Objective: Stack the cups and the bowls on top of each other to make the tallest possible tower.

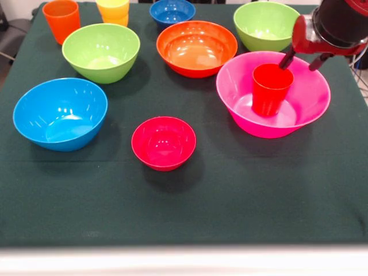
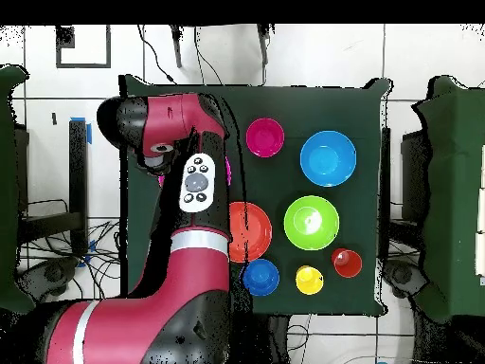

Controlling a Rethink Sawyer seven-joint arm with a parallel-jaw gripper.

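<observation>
Gripper hovers over red cup upright inside pink bowl, fingers spread, holding nothing. Crimson bowl sits left of the pink one, nearer.

On the table stand three cups: one red, one orange and one yellow. There are seven bowls: one big pink bowl, one small crimson bowl, two lime green bowls, one orange bowl, one light blue bowl and one small dark blue bowl. That makes ten pieces of plastic ware in all. One robot arm shows, with one gripper.
</observation>
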